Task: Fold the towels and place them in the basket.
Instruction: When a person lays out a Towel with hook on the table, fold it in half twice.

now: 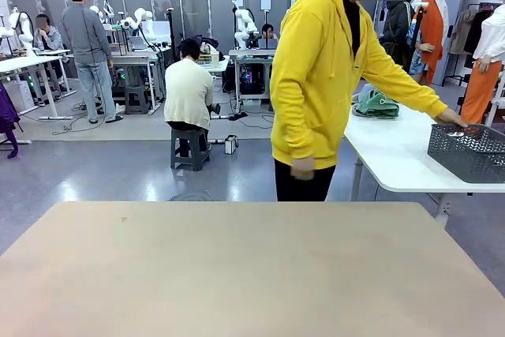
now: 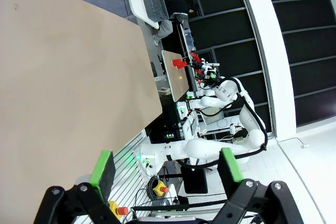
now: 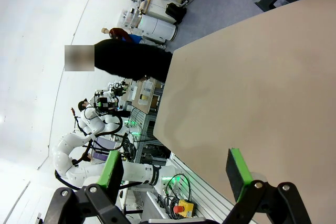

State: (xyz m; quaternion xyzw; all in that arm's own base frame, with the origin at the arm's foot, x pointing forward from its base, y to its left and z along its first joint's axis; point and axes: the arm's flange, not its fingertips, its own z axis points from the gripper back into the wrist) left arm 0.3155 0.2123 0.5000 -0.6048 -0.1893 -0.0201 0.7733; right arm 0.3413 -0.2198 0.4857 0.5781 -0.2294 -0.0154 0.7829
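Front view: you look across a bare tan bench (image 1: 252, 274) at a person in a yellow hoodie (image 1: 323, 76) standing beyond its far edge. To the right of the person stands a white bench (image 1: 394, 155). On it sits the basket (image 1: 469, 151), dark grey and rectangular, with perforated lattice sides and an open top. The person's fingers (image 1: 454, 120) rest at the basket's far rim. Well to the left of the basket, on the same white bench, the mint green towel (image 1: 377, 105) lies in a loose, unfolded heap. A paler edge of the grey-blue towel (image 1: 362, 94) peeks out on the side of the heap away from the basket. Neither towel touches the basket.

Left wrist view: your left hand (image 2: 168, 174) rises from the bottom edge, its two green pads (image 2: 105, 167) standing wide apart with nothing between them. The tan bench runs away from it, and the basket shows small and far off at the top.

Right wrist view: your right hand (image 3: 176, 174) likewise has its green pads (image 3: 237, 167) spread apart and holds nothing, hovering off the tan bench's near edge.
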